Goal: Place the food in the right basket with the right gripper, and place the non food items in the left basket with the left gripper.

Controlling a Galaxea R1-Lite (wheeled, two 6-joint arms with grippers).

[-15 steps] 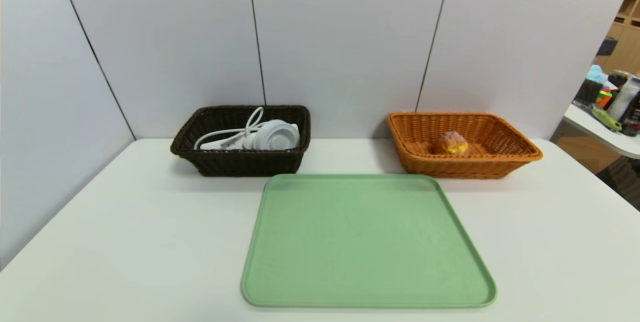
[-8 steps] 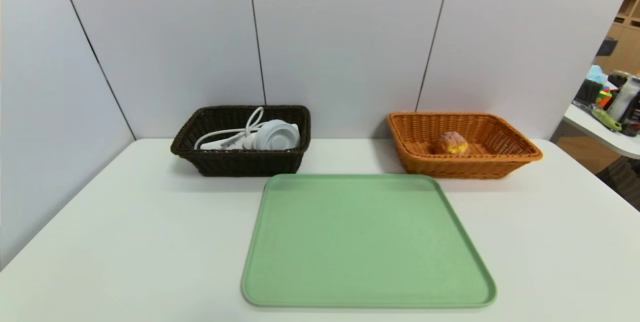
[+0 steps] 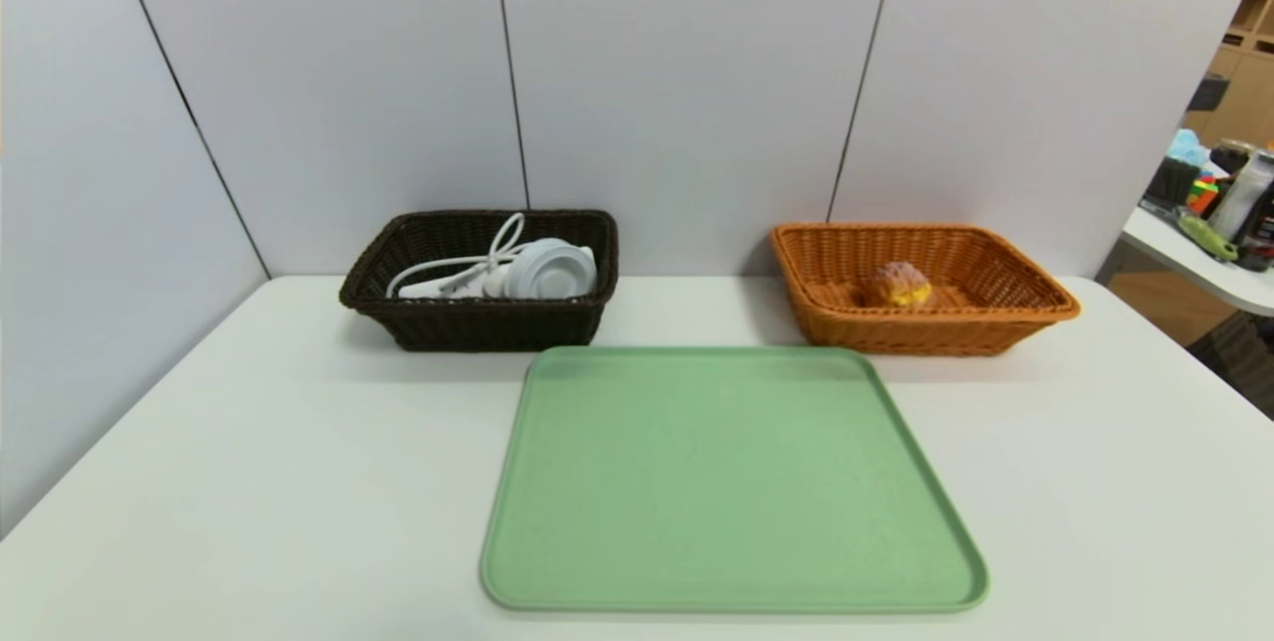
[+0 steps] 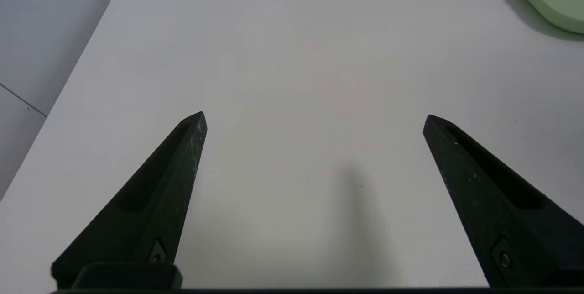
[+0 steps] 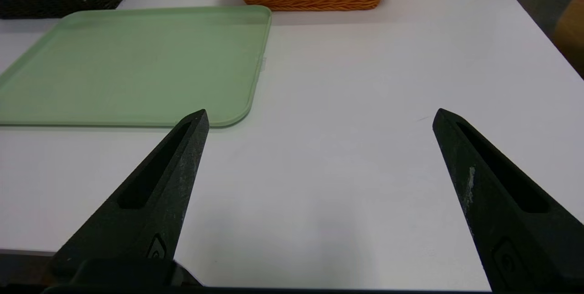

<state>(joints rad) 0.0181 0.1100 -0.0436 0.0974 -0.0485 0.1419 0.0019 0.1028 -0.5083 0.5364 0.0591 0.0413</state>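
Note:
A dark brown left basket [image 3: 478,322] at the back of the table holds a white round device with a cord [image 3: 542,270]. The orange right basket [image 3: 921,327] holds a small bun-like food piece [image 3: 899,285]. Neither gripper shows in the head view. My left gripper [image 4: 315,116] hangs open over bare table near the front left, with nothing between its fingers. My right gripper [image 5: 319,112] is open over bare table at the front right, beside the tray's near corner, holding nothing.
A bare green tray [image 3: 732,477] lies in the middle of the white table [image 3: 249,482], in front of both baskets. Grey wall panels close the back and left. A second table with clutter [image 3: 1219,213] stands off to the right.

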